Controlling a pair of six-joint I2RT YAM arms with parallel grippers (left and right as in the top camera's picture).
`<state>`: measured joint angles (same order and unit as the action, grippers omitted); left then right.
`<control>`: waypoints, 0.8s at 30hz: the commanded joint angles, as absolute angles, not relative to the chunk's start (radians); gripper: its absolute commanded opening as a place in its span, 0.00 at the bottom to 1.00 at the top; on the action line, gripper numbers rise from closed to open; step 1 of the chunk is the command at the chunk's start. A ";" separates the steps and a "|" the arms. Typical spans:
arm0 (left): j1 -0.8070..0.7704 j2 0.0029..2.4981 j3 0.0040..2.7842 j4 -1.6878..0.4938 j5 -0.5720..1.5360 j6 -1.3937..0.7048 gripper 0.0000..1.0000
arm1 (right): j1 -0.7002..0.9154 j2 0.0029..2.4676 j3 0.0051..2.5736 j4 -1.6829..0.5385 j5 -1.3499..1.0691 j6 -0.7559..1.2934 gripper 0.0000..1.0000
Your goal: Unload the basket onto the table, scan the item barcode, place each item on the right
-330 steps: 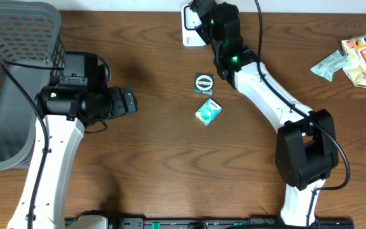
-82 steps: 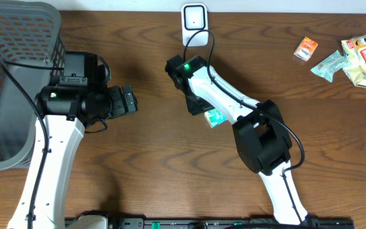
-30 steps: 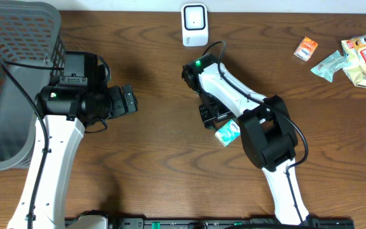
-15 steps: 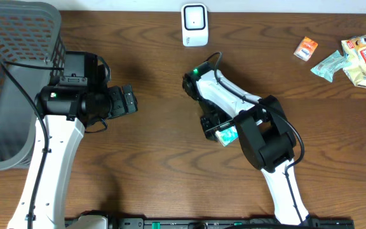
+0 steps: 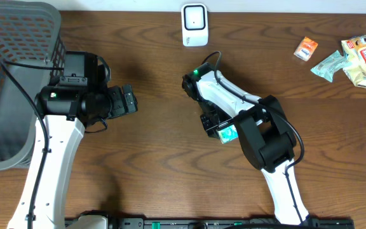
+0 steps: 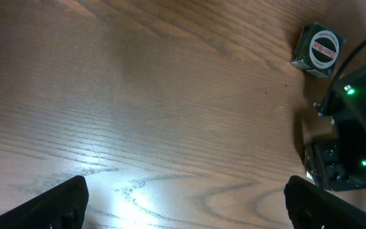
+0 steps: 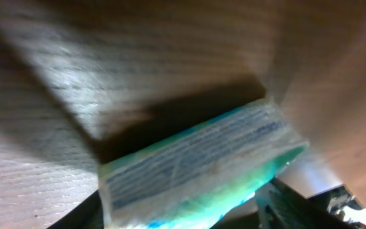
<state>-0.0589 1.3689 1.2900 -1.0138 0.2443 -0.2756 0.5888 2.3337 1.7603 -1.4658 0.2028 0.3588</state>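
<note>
Right gripper (image 5: pixel 218 127): low at mid-table, set over the box (image 5: pixel 229 133). From its own wrist camera, dark fingers (image 7: pixel 300 205) showing at the lower corners, the teal box lying tilted on the wood between them, printed side up, shadow behind it. Jaws apart; pressing the box or just clear of it, cannot tell.

Left gripper (image 5: pixel 129 100): jaws spread wide over bare wood, well to the left of the box, pointing toward the right arm.

Farther out, in the left wrist view: a green pack (image 6: pixel 318 49) with a round label, resting on the table close beside the right arm.

At the far edge, near the middle: white scanner (image 5: pixel 194 25), well apart from the box.

At the far left corner: grey basket (image 5: pixel 18 38), just beside the left arm.

At the far right: small orange packet (image 5: pixel 307 48), then snack bags (image 5: pixel 359 62) near the table's edge.
</note>
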 commanded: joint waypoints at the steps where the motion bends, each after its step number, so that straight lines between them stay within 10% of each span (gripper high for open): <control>1: -0.054 1.369 1.293 -1.016 0.238 -0.266 0.98 | 0.590 2.346 1.758 -1.392 0.219 0.330 0.57; 15: -0.054 1.369 1.293 -1.016 0.238 -0.266 0.98 | 0.590 2.346 1.824 -1.306 0.218 0.160 0.44; 24: -0.054 1.369 1.293 -1.016 0.238 -0.266 0.98 | 0.590 2.346 1.900 -1.476 0.299 0.180 0.76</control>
<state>-0.0589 1.3689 1.2900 -1.0142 0.2443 -0.2756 0.5888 2.3283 1.8690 -1.4456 0.2676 0.1669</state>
